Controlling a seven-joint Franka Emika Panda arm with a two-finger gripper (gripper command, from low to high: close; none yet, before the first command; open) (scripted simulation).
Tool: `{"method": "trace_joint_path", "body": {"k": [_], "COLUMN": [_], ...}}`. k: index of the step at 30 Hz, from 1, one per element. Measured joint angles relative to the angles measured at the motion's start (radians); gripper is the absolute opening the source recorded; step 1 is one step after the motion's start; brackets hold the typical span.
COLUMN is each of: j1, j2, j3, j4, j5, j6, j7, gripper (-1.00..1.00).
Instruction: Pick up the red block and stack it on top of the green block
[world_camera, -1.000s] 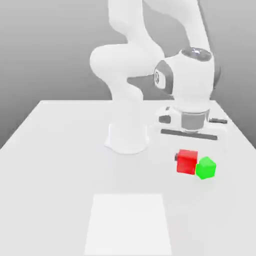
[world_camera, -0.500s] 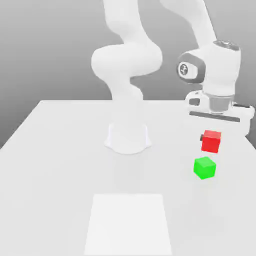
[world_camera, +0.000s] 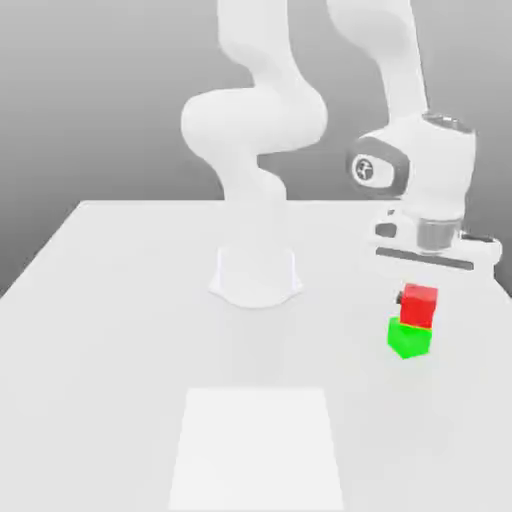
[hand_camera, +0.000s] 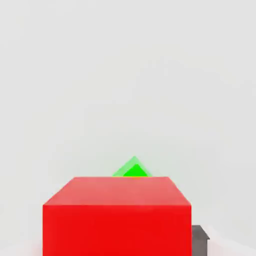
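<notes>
In the exterior view, the red block is held in my gripper, whose fingers are shut on its sides. It hangs straight over the green block, which rests on the table. The red block's underside is at or just above the green block's top; I cannot tell if they touch. In the hand view the red block is close up, with a corner of the green block poking out past its far edge. One dark fingertip shows beside the red block.
The arm's white base stands mid-table, to the exterior view's left of the blocks. A paler square patch lies on the table near the front edge. The table's right edge runs close to the blocks.
The gripper lifted the red block from beside the green block, carried it toward the exterior view's right, then lowered it over the green block. The green block stayed in place.
</notes>
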Motion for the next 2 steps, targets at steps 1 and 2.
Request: {"method": "trace_joint_path", "body": {"k": [1,2], "j1": [-0.008,-0.015], "j2": [0.015,0.030], "j3": [-0.001,-0.004], "j4": [0.000,-0.001], "j5": [-0.028,-0.059], "j6": [0.013,0.025], "j7": [0.020,0.041], "gripper": [-1.00,1.00]}}
